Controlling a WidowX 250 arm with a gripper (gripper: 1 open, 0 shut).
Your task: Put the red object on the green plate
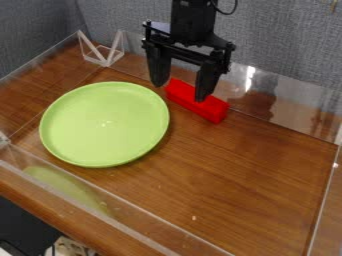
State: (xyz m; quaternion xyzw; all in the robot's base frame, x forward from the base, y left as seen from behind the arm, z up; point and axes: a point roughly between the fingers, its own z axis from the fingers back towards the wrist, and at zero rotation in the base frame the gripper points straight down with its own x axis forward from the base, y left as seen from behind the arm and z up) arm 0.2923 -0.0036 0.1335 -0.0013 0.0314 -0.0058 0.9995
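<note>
One green plate [104,124]; apparently one red block [197,101].

A brown wood-grain tabletop [247,175] spreads below the gripper [185,72]. Directly on it lie a lime-green plate [104,124], near the gripper, and a red rectangular block [197,101] beneath the gripper.

- The arm [194,17] is black, and it looks chunky above the gripper [182,88].
- The gripper is black too, with a wide, bumpy top part.
- Its two fingers [159,66] are dark and thick, with round-looking ends.
- A thin black cord [230,9] bends beside the arm, above the gripper.
- Any screws or marks are too small to tell.
</note>
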